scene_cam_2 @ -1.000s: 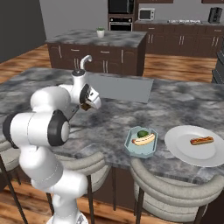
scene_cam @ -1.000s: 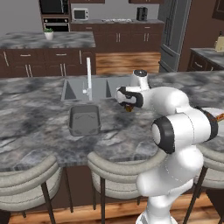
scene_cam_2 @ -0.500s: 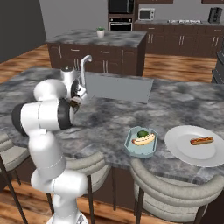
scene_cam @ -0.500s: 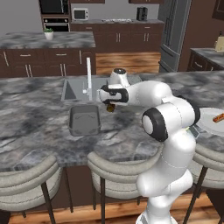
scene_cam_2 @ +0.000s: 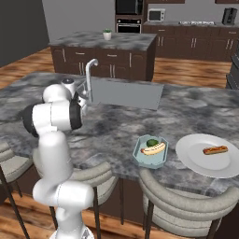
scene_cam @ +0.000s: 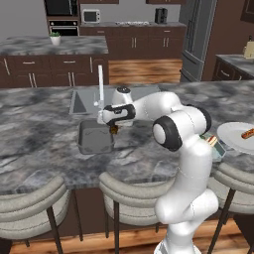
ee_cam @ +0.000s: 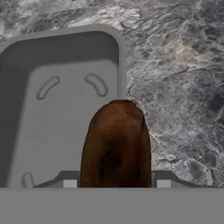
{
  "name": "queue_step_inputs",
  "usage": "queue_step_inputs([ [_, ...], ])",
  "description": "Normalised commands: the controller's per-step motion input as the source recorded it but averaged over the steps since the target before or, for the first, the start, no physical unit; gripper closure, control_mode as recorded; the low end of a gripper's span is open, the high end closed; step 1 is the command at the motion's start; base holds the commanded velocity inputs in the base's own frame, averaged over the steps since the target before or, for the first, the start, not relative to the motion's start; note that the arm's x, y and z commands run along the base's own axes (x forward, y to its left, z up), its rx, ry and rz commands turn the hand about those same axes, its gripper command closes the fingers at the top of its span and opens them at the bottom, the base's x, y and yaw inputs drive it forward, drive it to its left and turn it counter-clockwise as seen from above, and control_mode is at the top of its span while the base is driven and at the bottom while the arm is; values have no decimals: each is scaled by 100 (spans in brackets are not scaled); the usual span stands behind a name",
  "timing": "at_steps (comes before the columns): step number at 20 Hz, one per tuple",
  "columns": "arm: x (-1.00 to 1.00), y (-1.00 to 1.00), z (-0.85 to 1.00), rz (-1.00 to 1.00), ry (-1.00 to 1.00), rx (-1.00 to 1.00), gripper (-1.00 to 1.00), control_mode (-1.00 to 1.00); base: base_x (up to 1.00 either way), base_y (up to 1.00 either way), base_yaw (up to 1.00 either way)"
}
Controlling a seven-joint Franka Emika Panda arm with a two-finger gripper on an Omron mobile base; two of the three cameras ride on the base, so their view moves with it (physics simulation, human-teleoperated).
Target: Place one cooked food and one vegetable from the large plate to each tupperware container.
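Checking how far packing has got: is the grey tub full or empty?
Empty. The hand view shows the grey tub's bare floor, and the brown vegetable is above its edge, gripped by the end effector.

Grey-and-black marbled stone counter (scene_cam_2: pixel 196 109) with a steel sink basin (scene_cam_2: pixel 123 92) sunk into it.

On this counter rest a grey rectangular tub with rounded corners (scene_cam: pixel 94 137), near the basin's front edge, a pale blue-green octagonal tub (scene_cam_2: pixel 150 151) close to the counter's near edge, and, just beside that one, a wide round white plate (scene_cam_2: pixel 209 156). A curved chrome tap (scene_cam_2: pixel 89 77) rises at the basin's side.
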Motion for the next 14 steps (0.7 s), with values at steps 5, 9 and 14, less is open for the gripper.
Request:
queue_step_inputs([
  [5, 40, 56, -47, 8, 6, 0, 100, -100, 0, 0, 0],
  [9, 32, 20, -65, 5, 4, 0, 100, -100, 0, 0, 0],
  [14, 22, 3, -31, 2, 1, 3, -100, -100, 0, 0, 0],
])
